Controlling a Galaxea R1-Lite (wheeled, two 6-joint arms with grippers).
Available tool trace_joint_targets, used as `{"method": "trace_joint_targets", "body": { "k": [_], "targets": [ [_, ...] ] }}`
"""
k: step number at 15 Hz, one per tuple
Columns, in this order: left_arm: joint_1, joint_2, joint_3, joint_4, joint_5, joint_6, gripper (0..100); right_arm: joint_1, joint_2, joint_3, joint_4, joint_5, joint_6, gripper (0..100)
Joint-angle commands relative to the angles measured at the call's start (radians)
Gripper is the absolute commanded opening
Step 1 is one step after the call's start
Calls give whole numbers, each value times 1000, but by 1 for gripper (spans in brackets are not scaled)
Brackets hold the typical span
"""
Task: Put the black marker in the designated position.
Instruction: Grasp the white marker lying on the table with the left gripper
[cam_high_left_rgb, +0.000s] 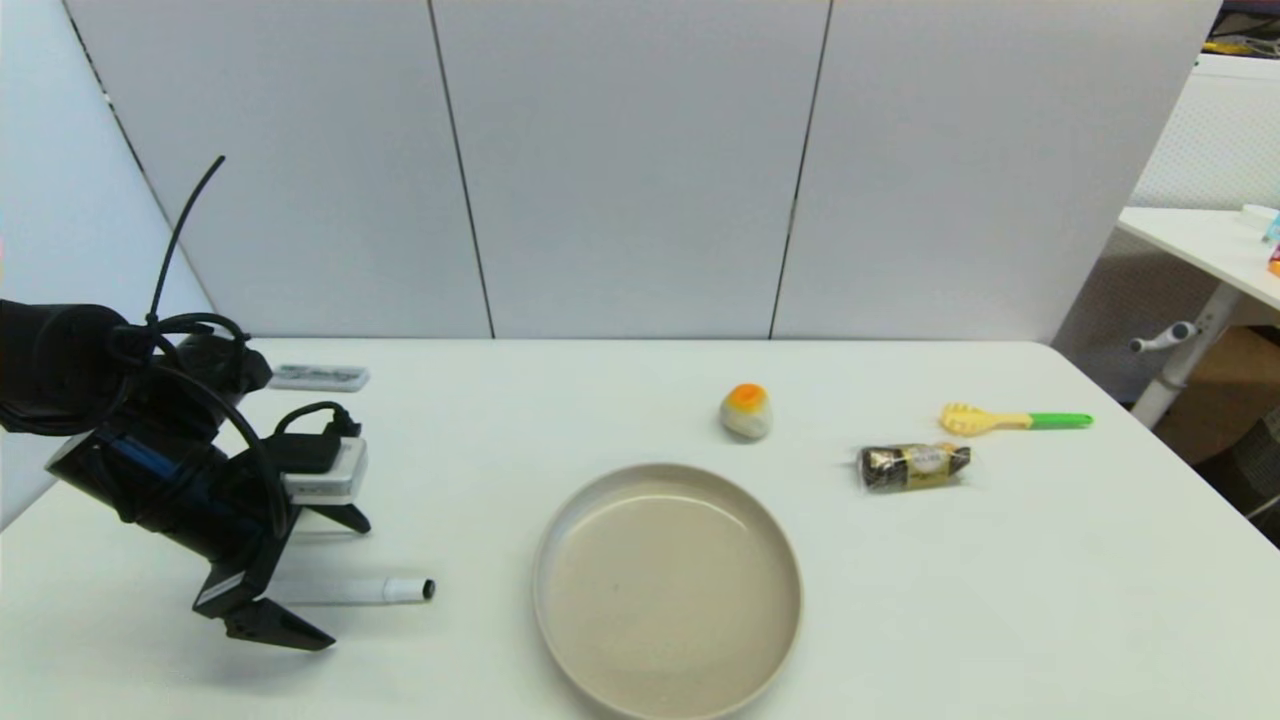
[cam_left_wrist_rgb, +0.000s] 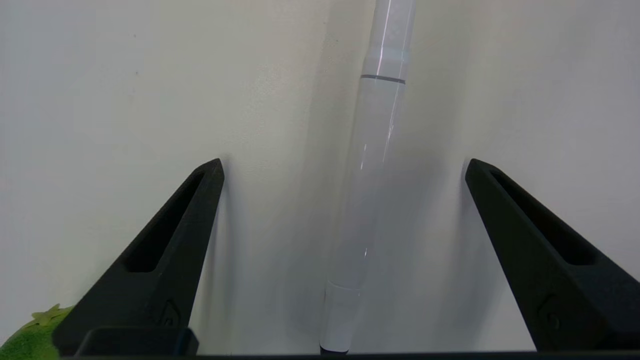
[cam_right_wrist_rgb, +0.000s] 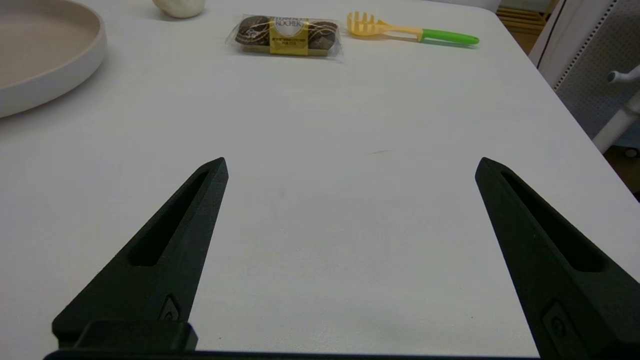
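Observation:
The black marker (cam_high_left_rgb: 352, 590), white-barrelled with a small black tip, lies flat on the white table at the front left, to the left of the plate. My left gripper (cam_high_left_rgb: 345, 583) hangs low over it, open, one finger on each side of the barrel. In the left wrist view the marker (cam_left_wrist_rgb: 372, 190) runs lengthwise between the two fingers of the left gripper (cam_left_wrist_rgb: 344, 162) without touching either. The designated position shows as no mark on the tabletop. My right gripper (cam_right_wrist_rgb: 351, 160) is open with nothing in it, low over bare table at the right, outside the head view.
A round beige plate (cam_high_left_rgb: 560, 540) sits front centre. Behind it are an orange-and-white egg toy (cam_high_left_rgb: 746, 411), a wrapped chocolate pack (cam_high_left_rgb: 913, 467) and a yellow fork toy with green handle (cam_high_left_rgb: 1010, 420). A white flat device (cam_high_left_rgb: 320, 377) lies at the back left. Something green (cam_left_wrist_rgb: 30, 335) lies beside my left finger.

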Motion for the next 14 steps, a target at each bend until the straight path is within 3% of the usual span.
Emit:
{"method": "trace_joint_targets", "body": {
  "k": [1,10,11,14],
  "targets": [
    [0,2,4,5,4,8,100,0,2,0,0,3,-1,100],
    [-6,14,2,5,7,8,100,0,2,0,0,1,-1,100],
    [-6,14,2,5,6,8,0,0,2,0,0,1,-1,100],
    [-8,14,7,6,6,9,0,0,2,0,0,1,-1,100]
  ]
}}
